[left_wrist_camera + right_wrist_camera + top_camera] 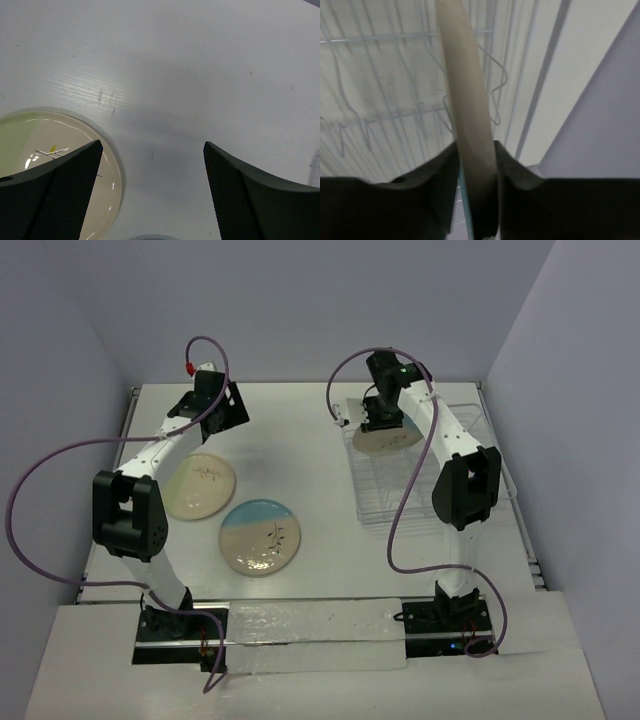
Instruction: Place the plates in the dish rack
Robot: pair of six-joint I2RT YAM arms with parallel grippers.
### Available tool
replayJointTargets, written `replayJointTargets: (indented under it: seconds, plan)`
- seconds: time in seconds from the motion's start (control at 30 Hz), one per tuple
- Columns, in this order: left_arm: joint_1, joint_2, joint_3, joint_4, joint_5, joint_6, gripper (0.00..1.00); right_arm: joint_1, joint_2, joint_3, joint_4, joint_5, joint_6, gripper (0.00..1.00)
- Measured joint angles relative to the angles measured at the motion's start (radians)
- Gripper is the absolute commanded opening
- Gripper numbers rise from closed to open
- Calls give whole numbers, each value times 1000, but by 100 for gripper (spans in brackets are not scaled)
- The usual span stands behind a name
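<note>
Opening on a cream plate (462, 100) edge-on, right gripper (475, 165) releases it at the dish rack (380, 100); left gripper (150, 165) hangs spread, empty, above the table (200, 60).

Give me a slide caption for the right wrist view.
Right pincer releases a plate edge-on, with the rack wires behind it.

Left plate (198, 485), middle plate (261, 537) on table (300, 430); right plate (386, 439) at dish rack (380, 485).

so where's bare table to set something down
Bare table runs down the middle between the blue plate and the rack, to the far edge. Crowded: cream plate on the left; right gripper letting go of a third plate at the rack.
</note>
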Motion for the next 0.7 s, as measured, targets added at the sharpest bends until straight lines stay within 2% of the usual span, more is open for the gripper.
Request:
replayJointTargets:
  seconds: [0.17, 0.7]
  plan:
    - [0, 12, 10, 0, 3, 0, 91, -1, 16, 0, 68, 42, 7, 51]
    - [-11, 15, 32, 0, 19, 0, 93, -1, 15, 67, 125, 51, 53, 64]
